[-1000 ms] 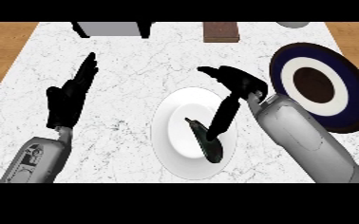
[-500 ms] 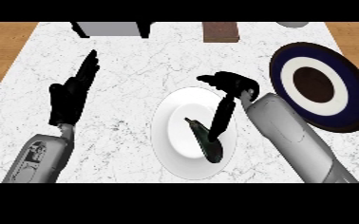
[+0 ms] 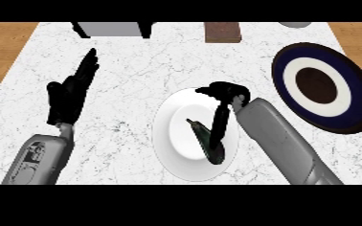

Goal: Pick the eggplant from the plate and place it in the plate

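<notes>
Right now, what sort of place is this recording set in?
Probably a kitchen counter: a white marble top bordered by wood, a white plate holding an eggplant, and a navy-rimmed plate nearby.

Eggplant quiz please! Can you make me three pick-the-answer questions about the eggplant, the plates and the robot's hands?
1. Where is the eggplant?
A. on the white plate
B. on the dark blue plate
C. on the bare counter

2. How many plates are there?
A. one
B. two
C. four

3. What is the left hand doing?
A. holding the eggplant
B. resting open, fingers straight
C. pressing on a plate

Answers:
1 A: the eggplant lies on the white plate, with the right hand reaching down over it.
2 B: one white, one dark blue with a white ring and brown middle.
3 B: it sits apart at the view's left, touching nothing.
</notes>
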Controlling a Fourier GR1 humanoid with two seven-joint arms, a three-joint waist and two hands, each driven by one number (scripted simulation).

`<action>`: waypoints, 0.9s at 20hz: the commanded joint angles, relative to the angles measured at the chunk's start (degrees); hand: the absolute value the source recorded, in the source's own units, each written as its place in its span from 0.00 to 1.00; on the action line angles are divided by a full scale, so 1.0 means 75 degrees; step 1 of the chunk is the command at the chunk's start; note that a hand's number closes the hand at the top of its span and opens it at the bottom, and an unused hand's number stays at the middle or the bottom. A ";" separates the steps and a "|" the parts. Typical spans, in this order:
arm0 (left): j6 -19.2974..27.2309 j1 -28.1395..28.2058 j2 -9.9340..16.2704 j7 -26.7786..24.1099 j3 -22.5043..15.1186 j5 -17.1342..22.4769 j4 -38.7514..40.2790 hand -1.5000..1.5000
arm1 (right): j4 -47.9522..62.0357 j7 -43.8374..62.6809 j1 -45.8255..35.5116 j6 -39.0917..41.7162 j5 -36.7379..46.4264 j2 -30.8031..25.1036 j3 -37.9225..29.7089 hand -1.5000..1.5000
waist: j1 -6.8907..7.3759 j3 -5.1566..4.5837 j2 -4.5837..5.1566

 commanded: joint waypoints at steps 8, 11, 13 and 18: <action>-0.0355 0.0288 -0.0225 0.0090 0.0322 -0.0248 -0.0310 0.50 | 0.0965 -0.0550 0.0464 0.0329 0.1276 0.0825 -0.0280 0.00 | 0.0001 0.0000 -0.0007; -0.0507 0.0298 -0.0158 0.0051 0.0528 -0.0233 -0.0224 0.50 | 0.0626 -0.0197 0.0593 0.0193 0.1523 0.1121 -0.0328 0.00 | -0.0013 0.0000 -0.0011; -0.0186 0.0255 -0.0372 0.0520 0.0279 -0.0491 -0.0701 0.50 | 0.0394 -0.0642 0.1109 0.0425 0.1623 0.0664 -0.0267 0.00 | -0.0022 0.0002 -0.0020; -0.0155 0.0304 -0.0638 0.0223 0.0262 -0.0636 -0.0399 0.50 | 0.0448 -0.1774 0.1564 -0.0357 0.2647 0.0724 0.0108 1.00 | -0.0022 0.0002 -0.0009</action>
